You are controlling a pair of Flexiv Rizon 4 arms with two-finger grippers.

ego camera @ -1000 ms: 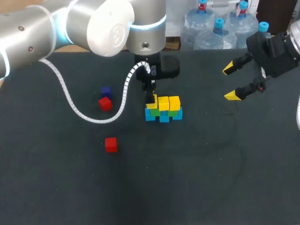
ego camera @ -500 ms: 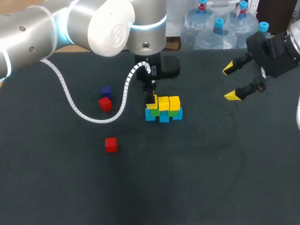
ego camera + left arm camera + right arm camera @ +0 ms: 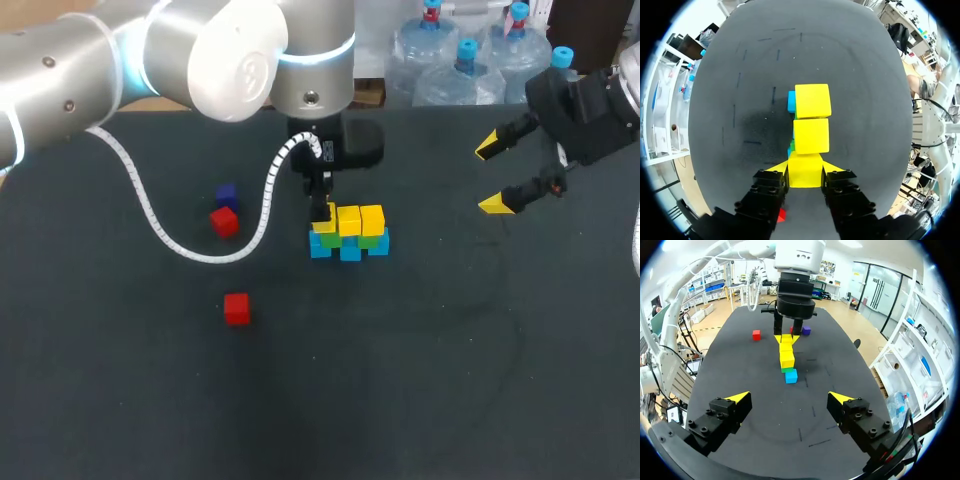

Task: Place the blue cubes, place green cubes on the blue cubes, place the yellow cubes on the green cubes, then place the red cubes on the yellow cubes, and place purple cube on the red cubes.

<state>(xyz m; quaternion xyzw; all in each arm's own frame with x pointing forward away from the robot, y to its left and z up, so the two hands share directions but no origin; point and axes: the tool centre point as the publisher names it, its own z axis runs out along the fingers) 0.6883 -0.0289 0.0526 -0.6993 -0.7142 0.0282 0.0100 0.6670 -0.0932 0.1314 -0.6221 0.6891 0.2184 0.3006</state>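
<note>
Left gripper (image 3: 805,168) clamped on the end yellow cube (image 3: 804,176) of the stack (image 3: 372,232), built blue, green, yellow. My right gripper (image 3: 491,176) hangs spread, well right of the stack. A red cube (image 3: 224,221) and the purple cube (image 3: 226,194) lie left of the stack; a second red cube (image 3: 237,308) lies left and nearer me.

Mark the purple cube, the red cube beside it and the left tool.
purple cube (image 3: 226,191), head view, top face.
red cube (image 3: 225,223), head view, front face.
left tool (image 3: 805,168), left wrist view, between its tips, gripping the yellow cube (image 3: 805,176).
</note>
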